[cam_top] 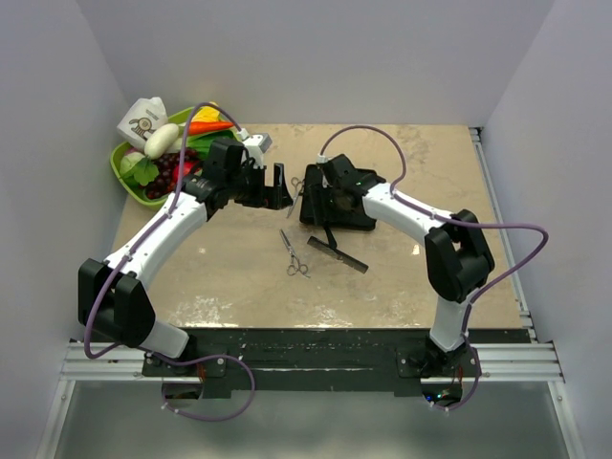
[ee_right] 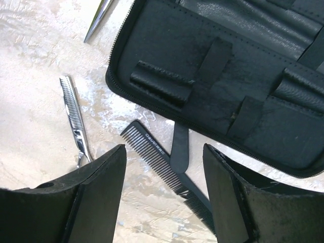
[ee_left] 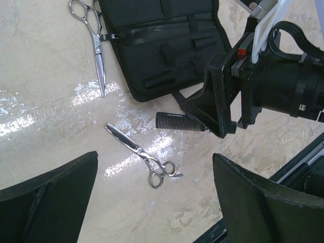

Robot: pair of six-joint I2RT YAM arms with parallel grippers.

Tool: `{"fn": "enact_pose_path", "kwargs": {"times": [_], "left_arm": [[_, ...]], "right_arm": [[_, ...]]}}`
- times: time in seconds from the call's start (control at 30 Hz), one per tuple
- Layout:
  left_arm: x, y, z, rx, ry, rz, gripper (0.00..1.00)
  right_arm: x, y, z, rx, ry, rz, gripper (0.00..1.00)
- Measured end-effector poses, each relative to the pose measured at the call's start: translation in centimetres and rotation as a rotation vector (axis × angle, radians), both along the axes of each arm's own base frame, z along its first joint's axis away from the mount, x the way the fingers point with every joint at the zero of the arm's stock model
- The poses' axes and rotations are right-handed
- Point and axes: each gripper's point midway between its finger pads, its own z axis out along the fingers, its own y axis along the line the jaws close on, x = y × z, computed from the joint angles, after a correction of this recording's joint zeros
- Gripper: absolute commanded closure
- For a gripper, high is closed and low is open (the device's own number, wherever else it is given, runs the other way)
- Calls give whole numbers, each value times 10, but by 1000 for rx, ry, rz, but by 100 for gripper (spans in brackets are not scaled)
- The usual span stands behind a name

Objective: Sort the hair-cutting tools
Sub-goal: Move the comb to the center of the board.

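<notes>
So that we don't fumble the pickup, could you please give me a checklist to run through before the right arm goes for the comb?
1. Right gripper jaws open: ok.
2. Comb lined up between them in the right wrist view: ok.
3. Comb free to lift: not ok, the case strap crosses it.
4. Thinning scissors clear of the comb: ok, lying apart.
5. Left gripper out of the way: ok, open and empty, left of the case.
6. Height above the comb: cannot tell.
</notes>
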Motion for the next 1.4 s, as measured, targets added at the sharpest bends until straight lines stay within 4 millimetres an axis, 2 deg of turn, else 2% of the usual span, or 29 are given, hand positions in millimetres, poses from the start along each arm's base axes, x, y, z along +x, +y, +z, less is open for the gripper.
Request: {"fn": "enact_pose_path", "kwargs": {"times": [0.2,0.63,1.03,1.3,1.4], "left_arm": [[0,1,-1,7,-3,-1,1],[0,1,-1,9,1,-1,1],[0,1,-1,9,1,-1,1],[-1,1,-1,9,1,-1,1],[-1,2,-3,11,5,-1,1]], "right_arm": [[-4,2,-3,-6,6,-20,39],[-18,-11,-28,-36,64,-80,41],[-20,-21,-63,-108,110,-122,42],[-20,-19,-67,-122,102,-121,47],[-22,-16,-67,-130,96,-116,53]]}}
